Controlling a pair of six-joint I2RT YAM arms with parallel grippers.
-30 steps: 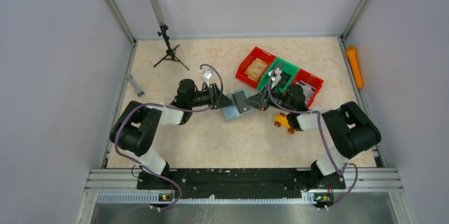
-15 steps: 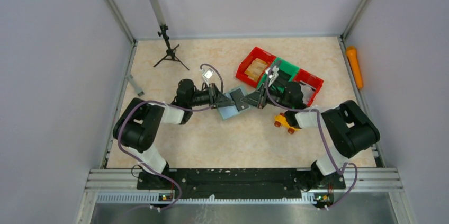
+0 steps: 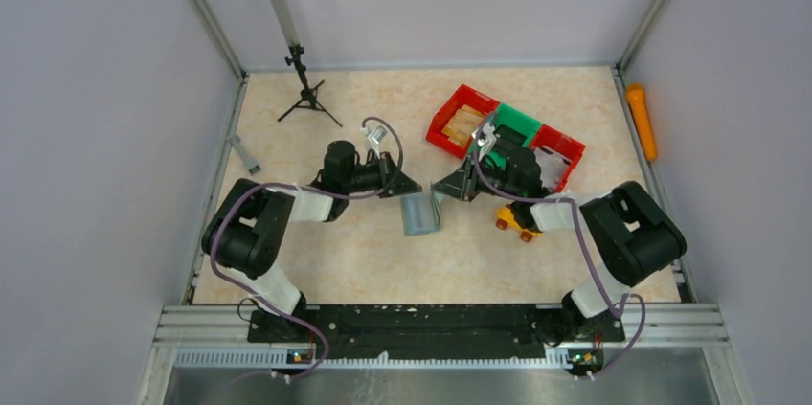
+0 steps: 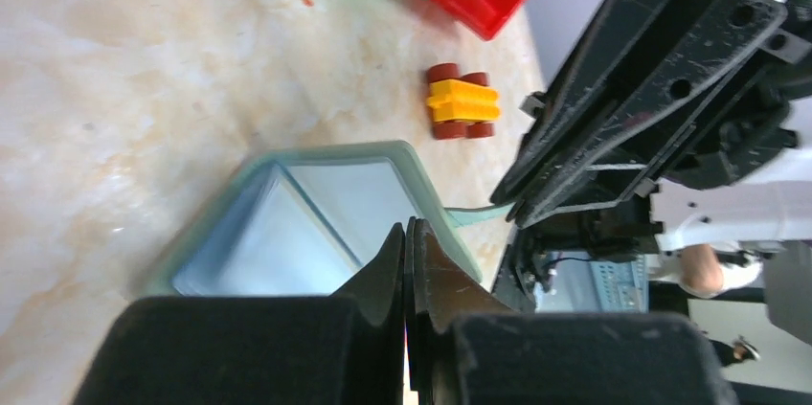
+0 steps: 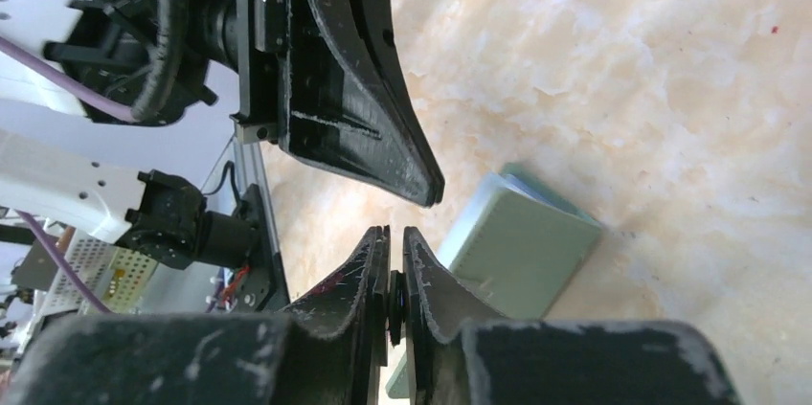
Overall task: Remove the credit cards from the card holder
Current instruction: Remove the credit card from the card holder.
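My left tool [image 4: 406, 233] has let go, fingers together, empty. My right tool [image 3: 441, 191] alone pinches a flap of the card holder [image 3: 419, 216], now sagging open onto the counter [image 3: 364, 252]. No credit cards show, so they are probably inside.

Beige marbled tabletop [image 3: 383, 261]. Frame centre: grey-green card holder [image 3: 419, 215], lying open. Just right of it: yellow toy car [image 3: 512, 221]. Upper right of centre: red and green bins [image 3: 445, 115], side by side. Upper left: black tripod [image 3: 306, 99].
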